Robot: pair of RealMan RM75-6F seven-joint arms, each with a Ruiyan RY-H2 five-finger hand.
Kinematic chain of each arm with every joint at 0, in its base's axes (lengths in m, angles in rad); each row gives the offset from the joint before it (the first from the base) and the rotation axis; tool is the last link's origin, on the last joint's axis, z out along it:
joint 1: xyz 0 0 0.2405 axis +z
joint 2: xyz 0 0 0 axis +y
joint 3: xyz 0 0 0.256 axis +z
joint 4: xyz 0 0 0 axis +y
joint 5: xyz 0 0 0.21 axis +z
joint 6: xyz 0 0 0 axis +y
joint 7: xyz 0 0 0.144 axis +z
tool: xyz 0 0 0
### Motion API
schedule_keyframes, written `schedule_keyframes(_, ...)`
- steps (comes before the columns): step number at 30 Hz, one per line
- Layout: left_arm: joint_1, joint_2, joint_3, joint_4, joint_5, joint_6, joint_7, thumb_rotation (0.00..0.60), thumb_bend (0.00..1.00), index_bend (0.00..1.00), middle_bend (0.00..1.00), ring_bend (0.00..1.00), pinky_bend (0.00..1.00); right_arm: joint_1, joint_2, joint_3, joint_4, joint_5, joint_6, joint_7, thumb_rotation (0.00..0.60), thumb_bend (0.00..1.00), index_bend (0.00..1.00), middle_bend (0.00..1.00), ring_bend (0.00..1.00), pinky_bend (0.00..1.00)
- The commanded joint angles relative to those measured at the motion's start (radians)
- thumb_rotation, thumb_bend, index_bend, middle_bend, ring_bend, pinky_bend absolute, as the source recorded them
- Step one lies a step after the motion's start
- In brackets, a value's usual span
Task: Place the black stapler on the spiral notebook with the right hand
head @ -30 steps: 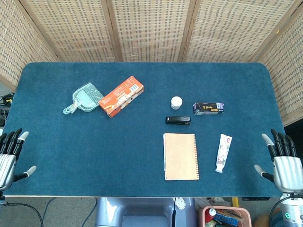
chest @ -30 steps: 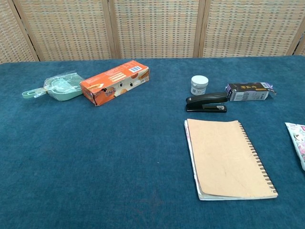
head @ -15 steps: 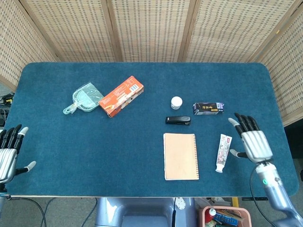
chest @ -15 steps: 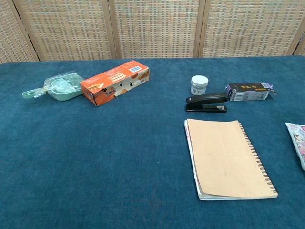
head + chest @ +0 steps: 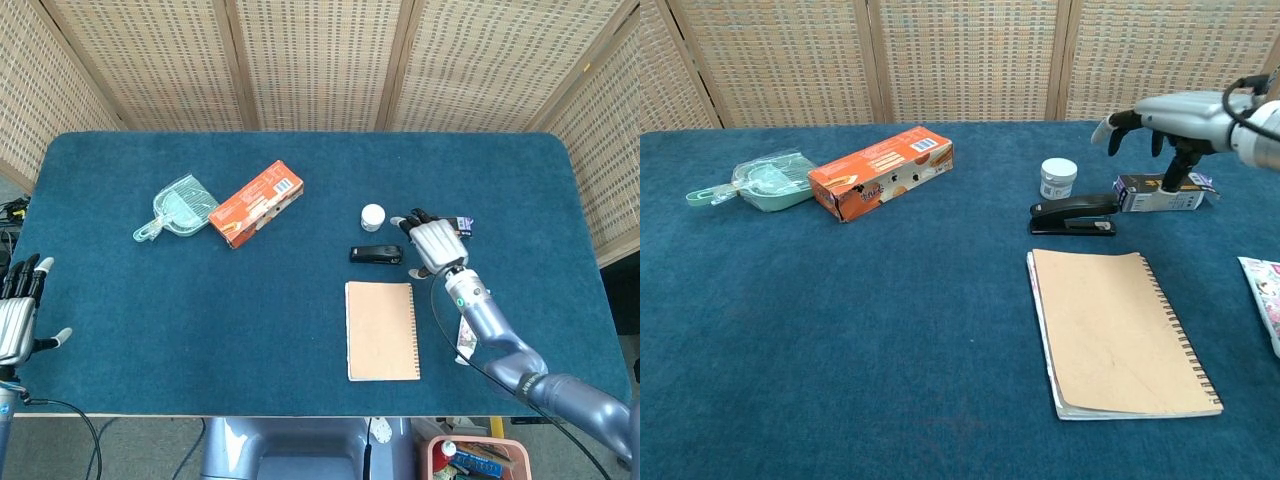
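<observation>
Blue table [image 5: 300, 320] carries stapler [image 5: 376, 255], notebook [image 5: 381, 330], orange box [image 5: 256, 203], jar [image 5: 372, 216]

The right hand [image 5: 433, 243] has a silver-grey metal back plate and black fingers [image 5: 1123, 124] tipped in pale grey. Its wrist carries a small green-lit spot, and a thin black cable runs alongside the smooth blue-grey forearm [image 5: 497, 343] toward the lower right of the frame. The left hand [image 5: 17, 322], at the lower left edge, has the same silver palm and dark fingers with pale tips.
</observation>
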Motion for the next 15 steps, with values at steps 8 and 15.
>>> schedule_keyframes(8, -0.014, -0.008, -0.005, 0.015, -0.030, -0.023, 0.008, 0.600, 0.04, 0.00, 0.00, 0.00, 0.00, 0.093, -0.171, -0.026, 0.185, 0.006, -0.036, -0.014, 0.600, 0.16, 0.26, 0.30, 0.18, 0.40)
schedule_keyframes(15, -0.014, -0.002, -0.004, 0.013, -0.031, -0.019, -0.002, 0.600, 0.04, 0.00, 0.00, 0.00, 0.00, 0.129, -0.256, -0.039, 0.289, 0.009, -0.046, -0.015, 0.600, 0.18, 0.28, 0.31, 0.18, 0.40)
